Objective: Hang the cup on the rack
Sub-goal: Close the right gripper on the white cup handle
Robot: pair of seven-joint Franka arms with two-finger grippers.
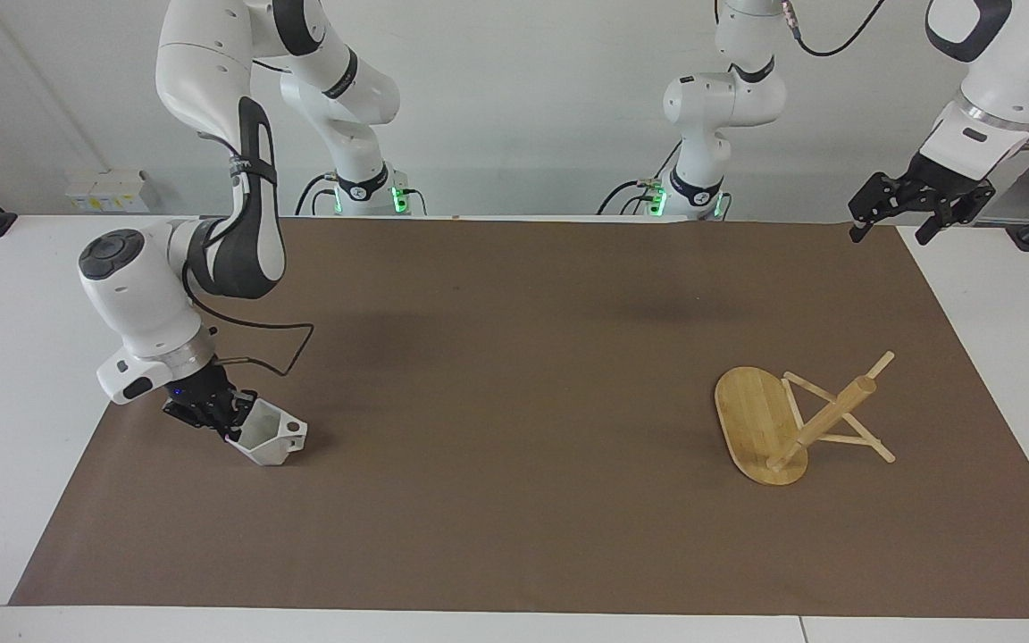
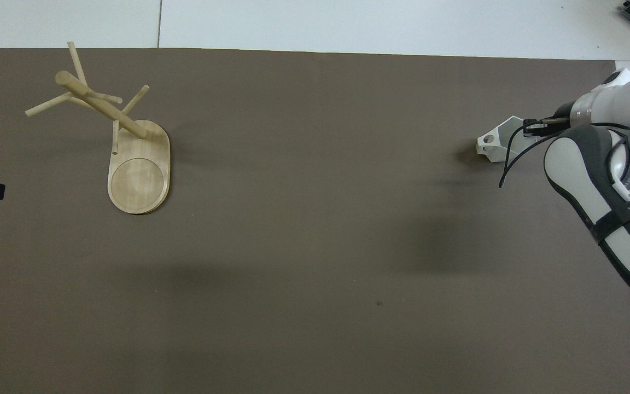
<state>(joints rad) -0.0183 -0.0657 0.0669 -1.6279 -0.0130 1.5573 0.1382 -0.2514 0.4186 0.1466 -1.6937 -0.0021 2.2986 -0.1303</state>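
Gripping the cup (image 1: 269, 438) by its rim at the right arm's end of the tabletop (image 1: 514, 402), the right pincer (image 1: 227, 422) has the rack (image 1: 796, 418) well apart toward the waiting left arm's end, where the left pincer (image 1: 890, 228) hangs released.

Facing view: high camera across table, looks toward robots, both arm bases along top edge, far enough to take in whole brown mat (image 1: 514, 536). Overhead view: camera high above robots' end, looks forward and steeply down, closer, mat (image 2: 315, 273) fills frame. Views half a turn apart. Shared: mat, rack (image 1: 791, 424) (image 2: 123, 142), cup (image 1: 266, 437) (image 2: 503, 145).
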